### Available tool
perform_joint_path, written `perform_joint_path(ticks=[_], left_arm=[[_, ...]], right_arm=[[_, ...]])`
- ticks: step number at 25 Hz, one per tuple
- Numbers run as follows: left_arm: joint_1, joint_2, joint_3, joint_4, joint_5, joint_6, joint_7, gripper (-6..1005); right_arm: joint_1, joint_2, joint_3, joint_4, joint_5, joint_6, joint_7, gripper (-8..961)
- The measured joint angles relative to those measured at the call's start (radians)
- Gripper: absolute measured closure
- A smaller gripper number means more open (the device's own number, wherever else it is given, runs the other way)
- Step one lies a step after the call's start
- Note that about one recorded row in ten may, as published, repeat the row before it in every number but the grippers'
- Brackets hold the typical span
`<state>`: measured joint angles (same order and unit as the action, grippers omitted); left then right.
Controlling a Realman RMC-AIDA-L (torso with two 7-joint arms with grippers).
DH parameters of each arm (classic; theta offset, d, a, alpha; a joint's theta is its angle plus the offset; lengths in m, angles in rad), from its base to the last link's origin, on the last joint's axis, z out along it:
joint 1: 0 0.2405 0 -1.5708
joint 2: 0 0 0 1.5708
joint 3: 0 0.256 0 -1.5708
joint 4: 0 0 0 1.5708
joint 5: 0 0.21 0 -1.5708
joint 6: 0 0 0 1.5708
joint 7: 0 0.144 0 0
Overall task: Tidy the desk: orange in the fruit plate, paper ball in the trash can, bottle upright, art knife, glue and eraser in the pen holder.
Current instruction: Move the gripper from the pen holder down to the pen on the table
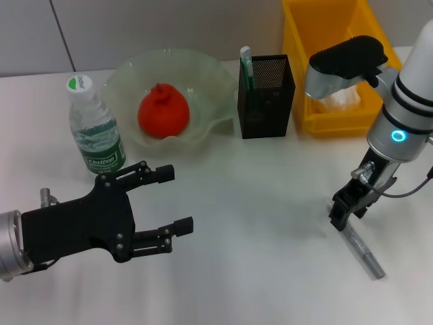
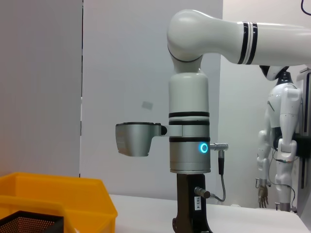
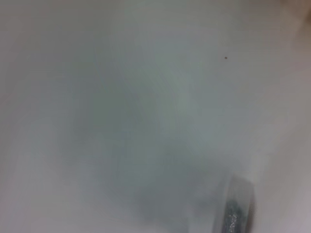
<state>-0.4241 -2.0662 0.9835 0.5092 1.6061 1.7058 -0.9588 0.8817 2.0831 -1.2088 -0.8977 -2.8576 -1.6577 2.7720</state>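
1. the right gripper [image 1: 343,218] is down at the tabletop [image 1: 257,223], at the near end of the grey art knife [image 1: 362,252] that lies flat there; its fingers are around that end, but i cannot tell whether they actually grip it.
2. the left gripper [image 1: 174,200] hovers low on the robot's left with its fingers spread wide, holding nothing.
3. just beyond it the bottle [image 1: 95,128] stands upright, so that part looks done.
4. the orange [image 1: 162,112] sits in the fruit plate [image 1: 128,78]: done.
5. white crumpled paper, probably the paper ball [image 1: 338,101], shows inside the trash can [image 1: 318,27], half hidden by the right arm.
6. the pen holder [image 1: 266,98] holds a green-and-white stick, perhaps the glue [image 1: 246,64].
7. the eraser is nowhere visible; it may be inside the holder.
8. the knife seems the main item left.
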Motion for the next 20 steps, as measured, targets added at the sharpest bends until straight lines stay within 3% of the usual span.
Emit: perform_joint_path(ticks=[10, 20], left_arm=[[-0.002, 0.0, 0.002, 0.0, 0.0, 0.0, 0.0, 162], [-0.004, 0.0, 0.003, 0.005, 0.0, 0.0, 0.001, 162]], right_arm=[[-0.005, 0.0, -0.024, 0.008, -0.004, 0.019, 0.0, 570], [-0.01, 0.002, -0.05, 0.008, 0.0, 0.034, 0.003, 571]])
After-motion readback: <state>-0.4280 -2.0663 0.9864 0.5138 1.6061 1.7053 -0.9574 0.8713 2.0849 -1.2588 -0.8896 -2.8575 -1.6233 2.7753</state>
